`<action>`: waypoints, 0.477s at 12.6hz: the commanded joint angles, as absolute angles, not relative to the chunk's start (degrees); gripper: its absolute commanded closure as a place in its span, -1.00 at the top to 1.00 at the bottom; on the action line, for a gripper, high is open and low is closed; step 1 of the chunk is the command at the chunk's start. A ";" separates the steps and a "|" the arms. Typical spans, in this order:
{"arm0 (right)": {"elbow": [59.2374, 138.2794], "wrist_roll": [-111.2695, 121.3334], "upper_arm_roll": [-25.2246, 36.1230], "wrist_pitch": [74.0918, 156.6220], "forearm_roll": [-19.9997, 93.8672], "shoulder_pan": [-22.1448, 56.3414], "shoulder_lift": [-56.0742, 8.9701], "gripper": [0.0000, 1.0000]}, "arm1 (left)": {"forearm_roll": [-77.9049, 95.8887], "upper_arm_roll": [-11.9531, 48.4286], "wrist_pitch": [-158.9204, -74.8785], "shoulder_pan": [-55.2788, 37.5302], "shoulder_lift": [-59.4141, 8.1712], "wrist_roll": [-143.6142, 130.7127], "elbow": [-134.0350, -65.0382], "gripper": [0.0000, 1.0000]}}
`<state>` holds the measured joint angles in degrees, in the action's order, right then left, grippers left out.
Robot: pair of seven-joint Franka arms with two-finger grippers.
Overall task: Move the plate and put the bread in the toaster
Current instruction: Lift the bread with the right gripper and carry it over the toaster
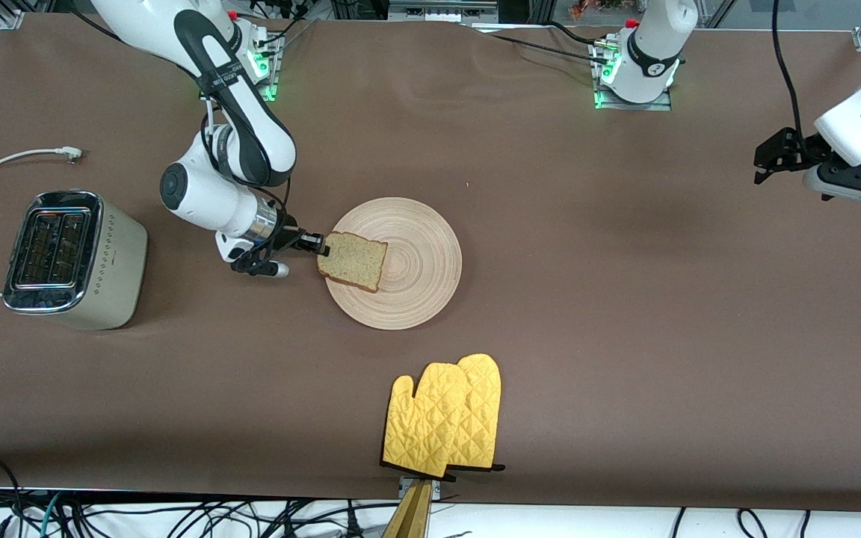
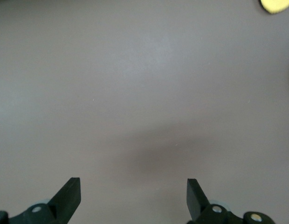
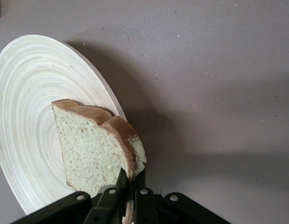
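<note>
While the square slice of light speckled bread with a brown crust (image 1: 353,260) sits pinched by one crust edge, it hangs just over the edge of the large round pale wooden plate with ring grooves (image 1: 415,258) that faces the right arm's end of the table; whether its free edge touches the wood I cannot tell. The right gripper (image 1: 318,244) has its jaws closed thin on that crust, as the right wrist view confirms (image 3: 128,186). So the pick-up step looks in hand. Next, I judge, the slice must be carried toward the boxy cream-white toaster with a chrome top (image 1: 72,258), which stands well apart at the right arm's end, and turned edge-down over a slot. The left gripper (image 1: 770,158) waits, jaws wide and empty, above bare brown table (image 1: 625,336).
</note>
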<state>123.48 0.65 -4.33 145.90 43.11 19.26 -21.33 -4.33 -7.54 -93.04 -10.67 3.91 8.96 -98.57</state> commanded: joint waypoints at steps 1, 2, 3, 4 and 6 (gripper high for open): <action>123.66 2.11 -4.48 145.63 44.38 19.25 -21.01 -1.00 | -6.33 -5.02 -90.01 -10.02 -0.06 1.08 -91.88 1.00; 123.84 2.28 -4.40 145.63 44.30 19.25 -21.35 -1.00 | -6.33 -4.05 -87.82 -9.06 -2.87 -0.60 -88.02 1.00; 123.84 2.29 -4.39 145.63 44.30 19.25 -21.62 -1.00 | -6.33 -3.09 -86.32 -8.27 -4.99 -1.57 -84.85 1.00; 123.84 2.29 -4.39 145.72 44.30 19.25 -21.97 -1.00 | -6.33 -2.99 -86.31 -7.91 -5.36 -1.84 -84.21 1.00; 123.84 2.29 -4.39 145.63 44.30 19.25 -21.97 -0.96 | -6.33 -2.82 -86.22 -7.82 -5.10 -4.38 -84.37 1.00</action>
<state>123.68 0.93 -4.35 145.85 43.13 19.27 -22.15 -4.39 -4.16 -88.47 -9.02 -3.68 -1.84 -87.56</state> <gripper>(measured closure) 0.930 0.000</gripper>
